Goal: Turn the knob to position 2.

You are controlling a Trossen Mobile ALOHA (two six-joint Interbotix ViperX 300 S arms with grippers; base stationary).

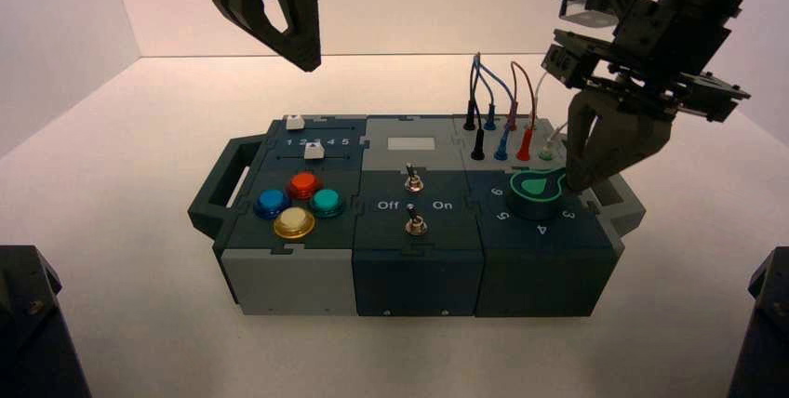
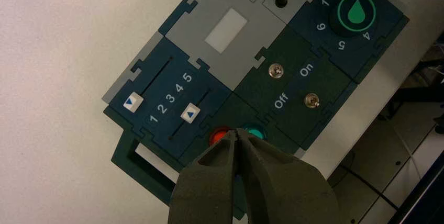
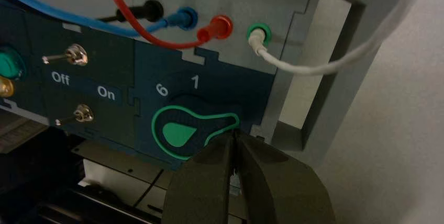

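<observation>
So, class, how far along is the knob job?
Looks done: the knob points between 1 and 3, probably at 2, though that numeral is hidden. In hand: the right gripper is at its narrow end. Left: probably confirming, then withdrawing.

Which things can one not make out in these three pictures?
- Numeral 2 by the round dark knob with green pointer: right wrist view, probably behind the dark right gripper.
- Blue pushbutton's face: left wrist view, behind the dark left gripper.
- White wire's far end: right wrist view, cut off by the edge.
</observation>
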